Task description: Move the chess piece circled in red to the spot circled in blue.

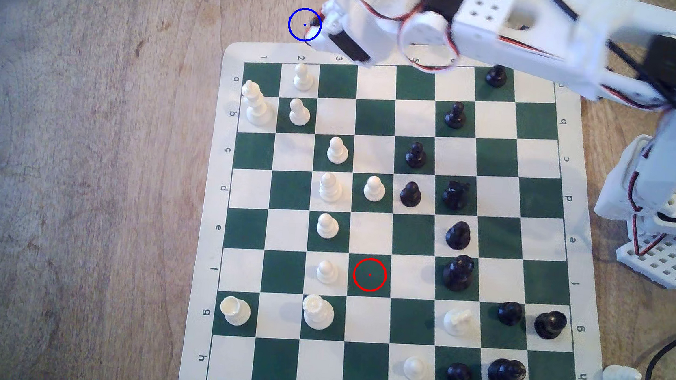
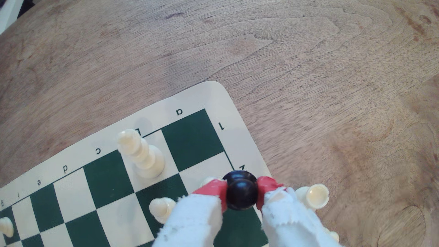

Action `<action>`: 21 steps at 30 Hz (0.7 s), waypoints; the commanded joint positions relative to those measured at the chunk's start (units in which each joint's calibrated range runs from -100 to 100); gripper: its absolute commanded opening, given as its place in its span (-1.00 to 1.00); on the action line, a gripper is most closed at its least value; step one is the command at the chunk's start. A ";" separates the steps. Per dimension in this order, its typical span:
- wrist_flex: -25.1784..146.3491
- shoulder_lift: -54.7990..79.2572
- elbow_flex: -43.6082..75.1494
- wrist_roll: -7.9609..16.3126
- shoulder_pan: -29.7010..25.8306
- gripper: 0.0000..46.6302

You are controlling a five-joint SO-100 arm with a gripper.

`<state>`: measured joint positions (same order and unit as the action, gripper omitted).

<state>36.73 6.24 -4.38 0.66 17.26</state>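
1. i've got the black pawn (image 2: pixel 241 194) pinched between the red pads (image 2: pixel 215 190) of the gripper (image 2: pixel 241 196); jaws closed on its round head from both sides; the white-wrapped fingers run back toward the camera.
2. the wrist view looks straight down the pawn's long axis; head over base, so i judge it close to upright; it hangs above the corner of the chess mat (image 2: pixel 237 111), by the "2" label, with a white pawn (image 2: pixel 162 209) showing just past one finger.
3. in the exterior view the gripper head sits just off the board's far edge, touching the rim of the blue ring (image 1: pixel 304 24) on the exterior view's right; the pawn itself shows partly, dark at the fingertips there.
4. the red ring (image 1: pixel 370 274) marks a bare green square; pickup looks done.
5. what matters now: the blue dot lies toward the exterior view's left of the fingers, on bare table (image 1: pixel 80 116); my call is a small nudge that way, then lower and release; risk is setting the base on the mat's edge and tipping it.
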 commanded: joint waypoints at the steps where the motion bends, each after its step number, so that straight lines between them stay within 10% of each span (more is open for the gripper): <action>1: -1.84 5.98 14.63 -0.54 1.87 -0.99; 21: -6.51 22.62 25.33 -1.86 4.21 -0.99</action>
<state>31.71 30.21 14.32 -1.00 21.39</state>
